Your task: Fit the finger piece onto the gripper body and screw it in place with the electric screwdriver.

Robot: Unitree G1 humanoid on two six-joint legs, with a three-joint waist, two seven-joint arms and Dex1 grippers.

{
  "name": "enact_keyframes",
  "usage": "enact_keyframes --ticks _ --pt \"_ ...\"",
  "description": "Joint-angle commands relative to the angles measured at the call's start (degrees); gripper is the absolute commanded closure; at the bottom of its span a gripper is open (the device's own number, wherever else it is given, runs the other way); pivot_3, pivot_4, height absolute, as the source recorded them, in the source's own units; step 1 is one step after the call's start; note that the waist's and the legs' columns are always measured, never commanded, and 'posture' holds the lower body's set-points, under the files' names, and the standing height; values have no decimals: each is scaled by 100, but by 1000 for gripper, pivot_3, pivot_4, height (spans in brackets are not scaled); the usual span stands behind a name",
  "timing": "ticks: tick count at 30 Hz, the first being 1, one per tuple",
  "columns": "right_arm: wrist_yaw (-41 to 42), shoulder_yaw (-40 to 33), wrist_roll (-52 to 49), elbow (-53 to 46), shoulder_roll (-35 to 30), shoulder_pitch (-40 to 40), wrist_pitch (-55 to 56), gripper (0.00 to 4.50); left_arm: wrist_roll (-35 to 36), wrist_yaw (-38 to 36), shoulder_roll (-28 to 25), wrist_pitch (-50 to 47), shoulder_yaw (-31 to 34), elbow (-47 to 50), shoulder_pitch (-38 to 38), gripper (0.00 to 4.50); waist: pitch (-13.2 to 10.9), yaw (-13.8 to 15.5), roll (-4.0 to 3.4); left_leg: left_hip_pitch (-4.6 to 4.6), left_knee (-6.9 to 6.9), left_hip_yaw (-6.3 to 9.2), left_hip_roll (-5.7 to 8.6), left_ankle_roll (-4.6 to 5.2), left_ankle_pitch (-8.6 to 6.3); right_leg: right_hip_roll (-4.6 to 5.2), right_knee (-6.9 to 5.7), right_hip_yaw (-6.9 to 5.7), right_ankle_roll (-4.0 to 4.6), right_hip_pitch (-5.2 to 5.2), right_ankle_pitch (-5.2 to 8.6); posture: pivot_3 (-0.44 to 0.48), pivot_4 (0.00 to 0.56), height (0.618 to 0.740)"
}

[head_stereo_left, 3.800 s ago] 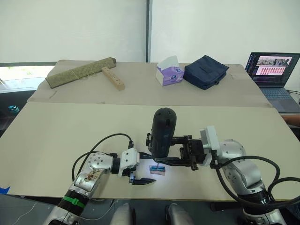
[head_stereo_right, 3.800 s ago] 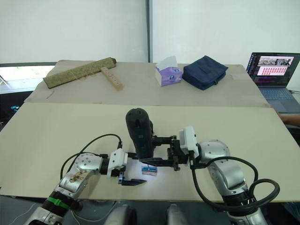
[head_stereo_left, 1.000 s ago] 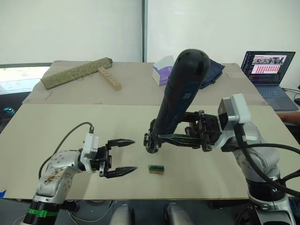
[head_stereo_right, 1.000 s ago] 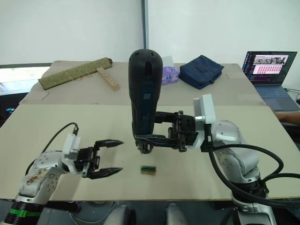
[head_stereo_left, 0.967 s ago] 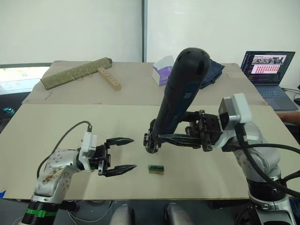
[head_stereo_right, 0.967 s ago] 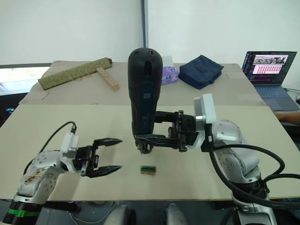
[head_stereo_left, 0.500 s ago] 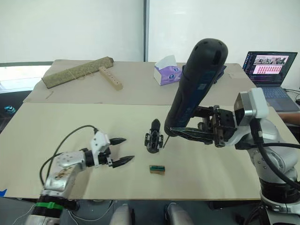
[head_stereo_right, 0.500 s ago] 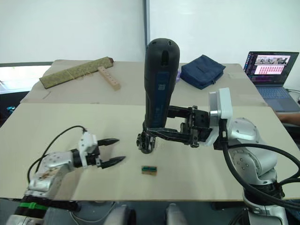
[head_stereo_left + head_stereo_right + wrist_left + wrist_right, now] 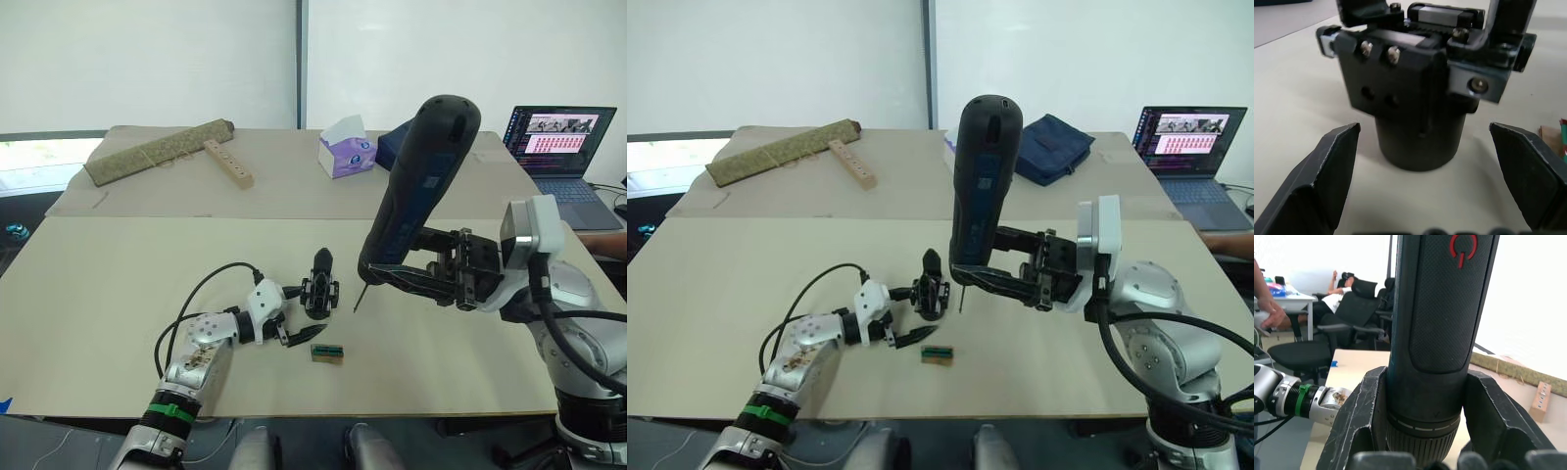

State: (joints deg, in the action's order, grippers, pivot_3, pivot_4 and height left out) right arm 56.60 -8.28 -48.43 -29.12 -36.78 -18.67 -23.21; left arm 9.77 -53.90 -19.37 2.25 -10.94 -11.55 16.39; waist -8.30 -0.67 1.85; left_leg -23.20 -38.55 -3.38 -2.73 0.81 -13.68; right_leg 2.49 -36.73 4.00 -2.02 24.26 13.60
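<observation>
Standing upright on the worktop (image 9: pixel 118 294), the gripper body (image 9: pixel 319 286) sits between the spread fingers (image 9: pixel 1327 161) of the left end effector (image 9: pixel 291 313), which brackets its round base without touching it; the jaws are released. In the left wrist view the body (image 9: pixel 1415 107) shows as a rigid black block on a cylindrical foot, with screw heads and two small holes on its near face. It looks hard, stiff and probably light for its bulk, so it may tip or skate on the smooth worktop if pushed from one side. The round base, low down, seems the soundest place to clamp: squeezing there should steady it without covering the screw holes above.

The right end effector (image 9: pixel 965 277) is clenched on the screwdriver (image 9: pixel 980 186), held low on the barrel near the collar, bit pointing down just beside the body. The right wrist view shows a textured grip on the barrel (image 9: pixel 1442 303), which should resist slipping, though the tool is long and top-heavy above the hold and may lever in the jaws under pressure.

One pointed black finger stands on the body; whether that is the finger piece I cannot tell. A small green-and-tan block (image 9: pixel 327 352) lies near the left end effector.
</observation>
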Motion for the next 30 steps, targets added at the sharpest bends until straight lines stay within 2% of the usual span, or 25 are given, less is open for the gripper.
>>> enact_keyframes --ticks 1,9,12,14,15,22,30 --pt "-13 -267 -93 -280 -67 6 158 2676 -53 49 87 -118 -103 -10 153 39 0 4 0 -1 -1 0 0 0 0 0 -1 0 0 0 0 0 150 740" --pt "-49 -262 -40 -335 -65 137 201 2676 -36 39 222 -382 -122 -66 391 39 0 0 1 -8 -13 3 0 1 -1 -1 -1 -2 -4 1 -2 0 150 740" --pt "-47 -278 -34 -366 -77 191 201 2676 -95 30 136 -414 -123 -106 407 853 -1 -7 1 -7 -13 4 0 1 -1 -2 -1 -2 -4 1 -1 0 150 740" --pt "-42 -299 -40 -378 -93 219 199 2676 -97 -9 64 -392 -108 -160 415 1830 0 -9 1 -7 -13 5 -1 2 -1 -3 -2 -3 -4 1 -1 0 150 740" --pt "-37 -310 -44 -379 -104 227 198 2676 -90 -49 26 -326 -97 -213 435 2131 0 -9 1 -6 -13 5 0 2 -1 -3 -2 -2 -4 1 -1 0 150 740" --pt "44 -407 -128 -385 -216 288 148 2676 118 -894 -101 366 -72 -891 817 2114 -1 -19 1 -6 -13 3 -1 2 -1 -4 -1 -3 -3 1 -1 0 150 740" --pt "143 -384 -253 -368 -370 240 28 2676 104 -2094 70 1278 -136 -2499 1611 2114 -2 -2 3 -13 -17 3 3 3 -2 -3 2 -4 -4 1 -1 0 150 740"
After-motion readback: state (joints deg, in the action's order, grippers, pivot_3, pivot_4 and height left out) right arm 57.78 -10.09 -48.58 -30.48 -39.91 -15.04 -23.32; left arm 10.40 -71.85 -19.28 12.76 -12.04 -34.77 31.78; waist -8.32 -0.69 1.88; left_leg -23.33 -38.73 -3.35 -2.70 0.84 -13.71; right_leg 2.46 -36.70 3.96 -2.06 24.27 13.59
